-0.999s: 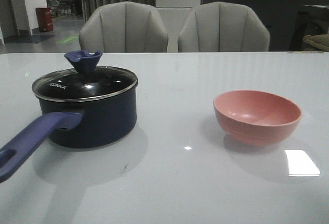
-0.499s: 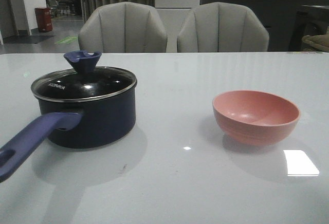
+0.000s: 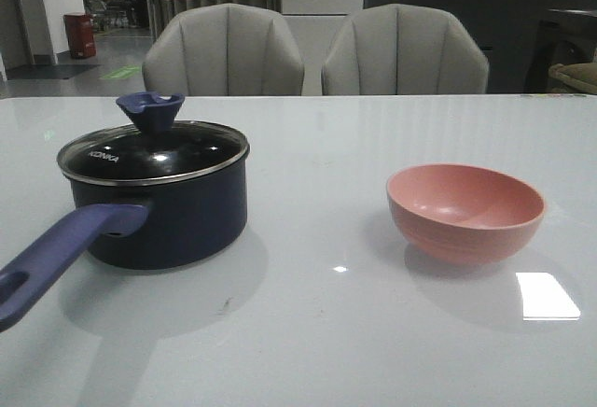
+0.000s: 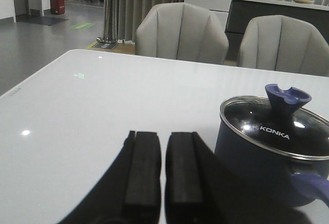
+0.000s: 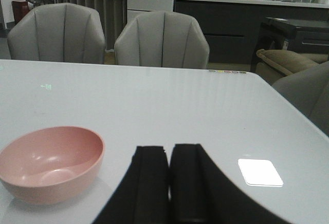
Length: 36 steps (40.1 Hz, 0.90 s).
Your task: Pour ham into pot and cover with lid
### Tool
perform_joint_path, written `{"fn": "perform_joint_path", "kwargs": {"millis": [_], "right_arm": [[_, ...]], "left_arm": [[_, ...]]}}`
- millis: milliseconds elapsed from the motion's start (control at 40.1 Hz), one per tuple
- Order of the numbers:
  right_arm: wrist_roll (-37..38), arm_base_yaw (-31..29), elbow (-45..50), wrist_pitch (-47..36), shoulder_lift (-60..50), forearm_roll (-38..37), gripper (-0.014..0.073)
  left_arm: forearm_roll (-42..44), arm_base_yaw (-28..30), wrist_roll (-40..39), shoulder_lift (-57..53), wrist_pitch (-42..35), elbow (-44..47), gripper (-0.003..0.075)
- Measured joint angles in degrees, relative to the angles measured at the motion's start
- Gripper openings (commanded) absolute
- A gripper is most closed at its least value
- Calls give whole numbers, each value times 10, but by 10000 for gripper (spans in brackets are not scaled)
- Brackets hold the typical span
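Front and wrist views, task end. The lid [image 3: 154,153] sits flat on the pot [image 3: 163,211], knob up and "KONKA" lettering legible. The pot stands on the table [image 3: 317,332], handle pointing toward you. The pink bowl [image 3: 465,211] stands well apart, upright and empty. No ham shows anywhere; you may judge it already poured, though the dark glass hides the pot's contents. Your left gripper [image 4: 160,170] hovers near the pot, fingers almost together, holding nothing. Your right gripper [image 5: 169,183] hovers near the bowl, fingers pressed together, also empty. Both steps look complete; your next move calls only for parking the arms.
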Motion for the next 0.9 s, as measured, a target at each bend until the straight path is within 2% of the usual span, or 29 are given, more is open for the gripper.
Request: {"fn": "perform_joint_path", "kwargs": {"millis": [899], "right_arm": [[-11, 1, 0, 0, 0, 0, 161]], "left_arm": [[0, 0, 0, 0, 0, 0, 132]]}}
